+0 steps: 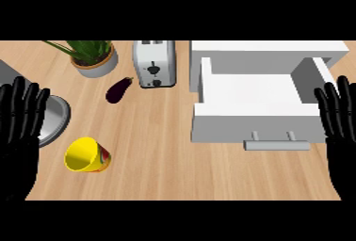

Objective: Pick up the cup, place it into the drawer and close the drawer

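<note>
The cup point(87, 155) stands upright near-left on the bench point(160, 155), nearest the left hand point(20, 122); both hands' fingers are straight, apart, empty.

A: Where are the hands?

B: The left hand point(21, 117) stands at the view's left edge, palm flat, fingers straight and pointing up, slightly spread.

A: And the other?

B: The right hand point(339, 117) mirrors it at the right edge, fingers likewise straight, upright and a little apart. Both are black, both hold nothing.

A: Arms?

B: Only dark wrists run down from each hand toward the lower corners. The two hands are well apart, level with each other.
</note>
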